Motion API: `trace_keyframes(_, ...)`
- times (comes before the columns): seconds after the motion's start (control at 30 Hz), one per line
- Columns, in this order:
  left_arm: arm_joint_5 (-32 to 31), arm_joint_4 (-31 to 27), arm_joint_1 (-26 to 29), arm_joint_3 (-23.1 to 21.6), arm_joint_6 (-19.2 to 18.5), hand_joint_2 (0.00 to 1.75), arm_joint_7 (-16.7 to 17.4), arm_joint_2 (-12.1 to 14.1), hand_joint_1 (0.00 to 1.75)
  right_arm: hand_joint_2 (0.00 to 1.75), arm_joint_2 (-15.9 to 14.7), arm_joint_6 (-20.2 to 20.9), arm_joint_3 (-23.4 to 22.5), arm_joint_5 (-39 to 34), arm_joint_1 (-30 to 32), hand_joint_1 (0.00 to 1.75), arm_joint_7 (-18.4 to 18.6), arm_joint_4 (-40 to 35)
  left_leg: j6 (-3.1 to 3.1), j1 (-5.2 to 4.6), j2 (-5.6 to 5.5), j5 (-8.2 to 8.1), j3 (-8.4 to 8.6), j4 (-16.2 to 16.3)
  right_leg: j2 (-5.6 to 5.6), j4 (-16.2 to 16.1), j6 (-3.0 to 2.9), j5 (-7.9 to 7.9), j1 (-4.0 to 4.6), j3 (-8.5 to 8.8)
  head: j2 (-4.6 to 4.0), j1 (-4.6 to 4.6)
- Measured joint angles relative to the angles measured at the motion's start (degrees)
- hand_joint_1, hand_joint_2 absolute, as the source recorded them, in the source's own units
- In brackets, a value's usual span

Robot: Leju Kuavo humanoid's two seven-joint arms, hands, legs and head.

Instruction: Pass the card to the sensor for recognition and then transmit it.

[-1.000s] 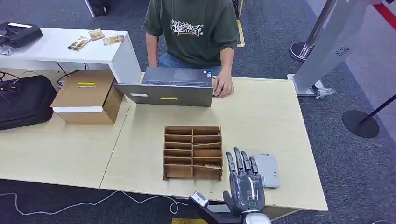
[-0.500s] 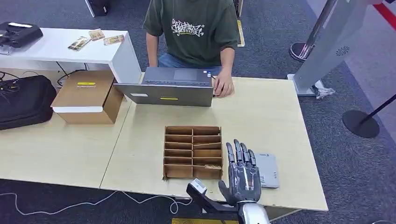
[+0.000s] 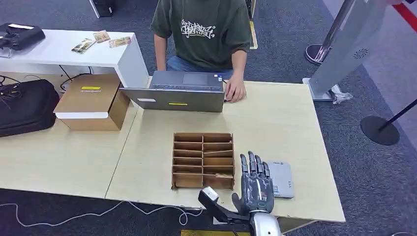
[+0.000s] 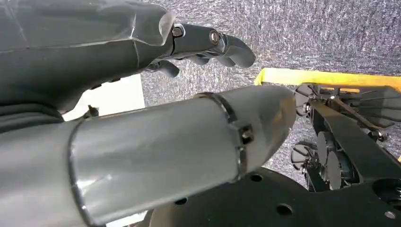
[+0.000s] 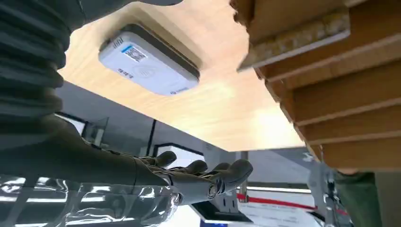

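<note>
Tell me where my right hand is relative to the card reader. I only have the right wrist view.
Observer: In the head view, the right hand is above the table's near edge. It is between the wooden organizer and the grey card reader, and it overlaps the reader's left side.
Operator: Is it holding a card?
Observer: No. Its fingers are spread and it holds nothing. What looks like a card lies in the organizer's nearest right compartment.
Operator: Is anyone nearby?
Observer: A person sits at the far side behind a laptop.
</note>
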Motion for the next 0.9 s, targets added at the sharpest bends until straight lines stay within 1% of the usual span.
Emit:
trace_keyframes(0.13,0.0,0.0,0.0,0.0,0.0,0.0,0.0,0.0,0.0,1.75,-0.1,0.7,0.7,0.0,-0.1,0.0,-0.2,1.1,0.0,0.0,-0.01,0.0,-0.01,0.0,-0.02,0.0,0.0,0.0,0.0,0.0,0.0,0.0)
trace_keyframes(0.3,0.0,0.0,0.0,0.0,0.1,0.0,0.0,0.0,0.0,1.75,-0.1,0.0,0.8,0.0,-0.2,0.0,-1.1,2.1,0.0,0.0,-0.01,0.0,-0.01,0.0,-0.01,0.0,0.0,0.0,0.0,0.0,0.0,0.0)
trace_keyframes(0.47,0.0,0.0,0.0,0.0,0.2,0.0,0.0,0.0,0.0,1.75,0.3,-1.2,0.7,0.0,-0.4,0.0,-2.9,3.1,0.0,0.0,-0.01,0.0,-0.01,0.0,-0.01,0.0,0.0,0.0,0.0,0.0,0.0,0.0)
trace_keyframes(0.73,0.0,0.0,0.1,0.2,0.4,0.0,0.0,-0.3,0.0,1.75,1.1,-7.2,-0.1,0.0,-1.0,0.0,-6.6,5.6,0.0,0.0,-0.01,0.0,-0.01,0.0,-0.01,0.0,0.0,0.0,0.0,0.01,0.0,0.0)
trace_keyframes(0.8,0.0,0.0,0.1,0.4,0.4,0.0,0.0,-0.4,0.0,1.75,1.6,-8.7,-0.4,0.0,-1.4,0.0,-8.2,6.8,0.0,0.0,-0.01,0.0,-0.01,0.0,-0.01,0.0,0.0,0.0,0.0,0.01,0.0,0.0)
trace_keyframes(0.9,0.0,0.0,0.1,0.9,0.4,0.0,0.0,-0.6,0.0,1.75,2.8,-9.6,-1.4,0.0,-2.5,0.0,-10.5,9.0,-0.02,0.0,-0.01,0.01,0.0,0.0,0.0,0.0,0.0,0.0,0.0,0.01,0.0,0.0)
